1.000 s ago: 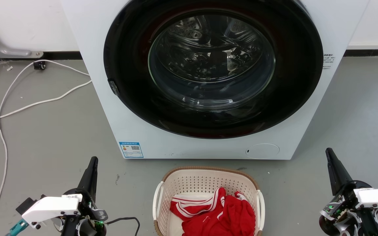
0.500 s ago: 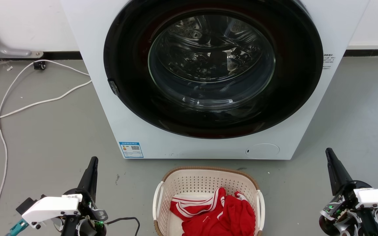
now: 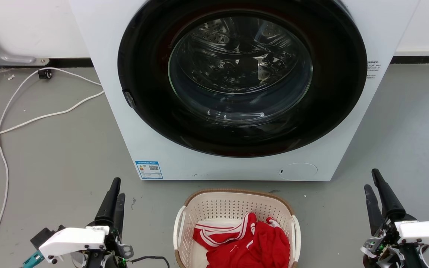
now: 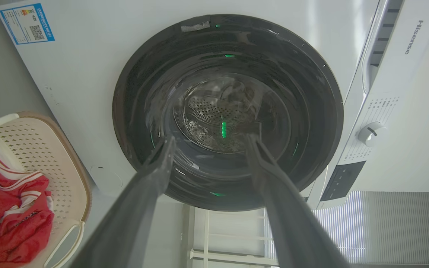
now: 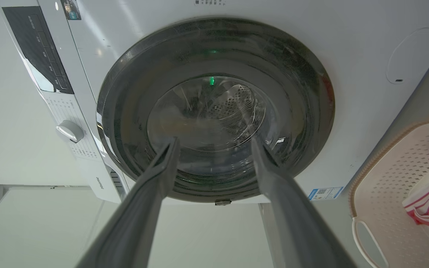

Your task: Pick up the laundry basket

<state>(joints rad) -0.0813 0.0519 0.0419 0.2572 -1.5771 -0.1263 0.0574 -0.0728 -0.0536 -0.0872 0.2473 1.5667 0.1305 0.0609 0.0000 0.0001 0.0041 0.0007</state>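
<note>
The laundry basket (image 3: 233, 207) stands on the grey floor just in front of the washer, cream with perforated walls, a brown rim and white side handles. A red garment with white stripes (image 3: 251, 242) lies inside it. My left gripper (image 3: 118, 188) hovers to the basket's left, open and empty, fingers pointing toward the washer. My right gripper (image 3: 371, 179) hovers further off on the basket's right, also open and empty. The left wrist view has the basket (image 4: 62, 163) at its left edge beside the left gripper (image 4: 210, 138). The right wrist view has the basket (image 5: 393, 175) at its right edge beside the right gripper (image 5: 214, 140).
A white washing machine (image 3: 155, 149) with a round black door (image 3: 143, 93), shut, rises directly behind the basket. White cables (image 3: 4, 123) trail over the floor at the left. Bare grey floor lies on both sides of the basket.
Both grippers have opened, so two fingers now show on each where one showed before. The left gripper has shifted a little right, toward the basket. The basket has not moved.
</note>
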